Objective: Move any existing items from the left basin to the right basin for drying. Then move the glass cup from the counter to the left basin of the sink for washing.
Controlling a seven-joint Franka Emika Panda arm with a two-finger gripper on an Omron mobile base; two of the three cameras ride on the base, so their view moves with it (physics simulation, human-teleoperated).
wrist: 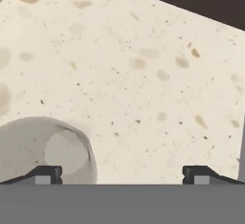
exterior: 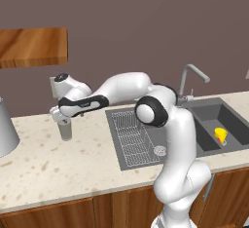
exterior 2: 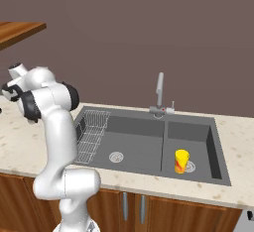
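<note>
The white arm reaches out to the left over the beige speckled tabletop [exterior: 44, 163], and the claw [wrist: 122, 174] hangs just above the glass cup [exterior: 65, 130]. From the hand camera the two dark fingertips [wrist: 48, 174] stand spread wide apart, nothing pinched between them, and the cup's grey translucent rim sits off to one side, under one fingertip rather than centred in the gap. The cup stands upright on the tabletop, left of the sink [exterior 2: 221, 176] and apart from its edge.

Over in the sink, the yellow item [exterior 2: 181, 161] with the red-orange band stands upright in the right basin [exterior 2: 193, 134], touching or just beside the round drain there. The left basin [exterior 2: 134, 144] holds the wire rack [exterior: 131, 139] along its left side, with its own drain [exterior 2: 116, 156] bare near the front. The curved grey faucet [exterior 2: 159, 94] rises behind the divider between the two basins. A large grey cone-shaped object [exterior: 6, 129] stands at the far left of the tabletop, well apart from the cup.
</note>
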